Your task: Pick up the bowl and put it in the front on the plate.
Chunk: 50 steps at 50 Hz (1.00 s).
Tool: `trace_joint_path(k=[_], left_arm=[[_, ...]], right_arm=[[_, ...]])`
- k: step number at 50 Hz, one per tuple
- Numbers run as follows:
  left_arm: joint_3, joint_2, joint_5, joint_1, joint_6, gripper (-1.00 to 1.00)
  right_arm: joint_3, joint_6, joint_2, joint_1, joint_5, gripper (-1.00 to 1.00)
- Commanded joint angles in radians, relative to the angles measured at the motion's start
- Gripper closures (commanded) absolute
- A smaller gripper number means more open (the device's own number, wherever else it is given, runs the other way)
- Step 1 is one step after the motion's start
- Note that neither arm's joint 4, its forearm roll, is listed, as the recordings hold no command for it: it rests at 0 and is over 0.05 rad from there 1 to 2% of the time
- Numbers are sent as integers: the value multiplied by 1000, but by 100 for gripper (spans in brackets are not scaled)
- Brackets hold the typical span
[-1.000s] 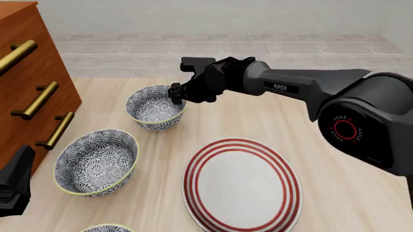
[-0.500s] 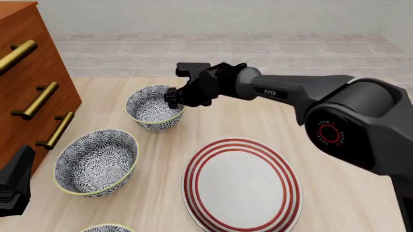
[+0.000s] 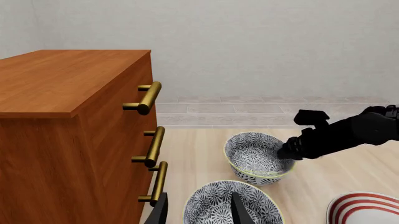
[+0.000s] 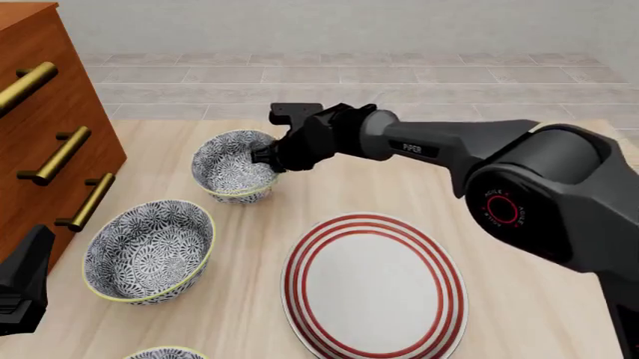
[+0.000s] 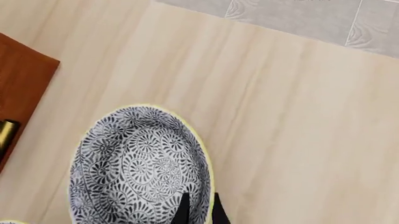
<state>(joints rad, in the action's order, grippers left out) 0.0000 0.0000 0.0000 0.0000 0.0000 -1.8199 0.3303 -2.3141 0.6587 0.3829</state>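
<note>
A simulated domestic room, something like a dining corner. A pale wooden table [image 4: 499, 149] carries crockery: patterned bowls [image 4: 150, 250] on the left and a red-ringed plate [image 4: 375, 288] nearer the middle. At the left edge stands a reddish-brown wooden chest of drawers [image 3: 68, 140] with brass bar handles [image 3: 153, 147]. Beyond the table's far edge lie grey floor tiles [image 4: 349, 82] and a plain light wall [image 3: 268, 46] (flat, evenly lit surfaces give the rendering away).
</note>
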Motion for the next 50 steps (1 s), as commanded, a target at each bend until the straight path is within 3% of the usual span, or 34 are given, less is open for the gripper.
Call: trace_joint_path(k=[1, 33, 40, 50], left_arm=[[0, 0, 0, 0, 0, -100], [0, 0, 0, 0, 0, -100], [0, 0, 0, 0, 0, -100], [0, 0, 0, 0, 0, -100]], right_arm=[[-23, -19, -12, -6, 10, 100], [-205, -86, -19, -47, 124, 100], [-152, -89, 22, -44, 105, 100], [-37, -48, 114, -35, 50, 100]])
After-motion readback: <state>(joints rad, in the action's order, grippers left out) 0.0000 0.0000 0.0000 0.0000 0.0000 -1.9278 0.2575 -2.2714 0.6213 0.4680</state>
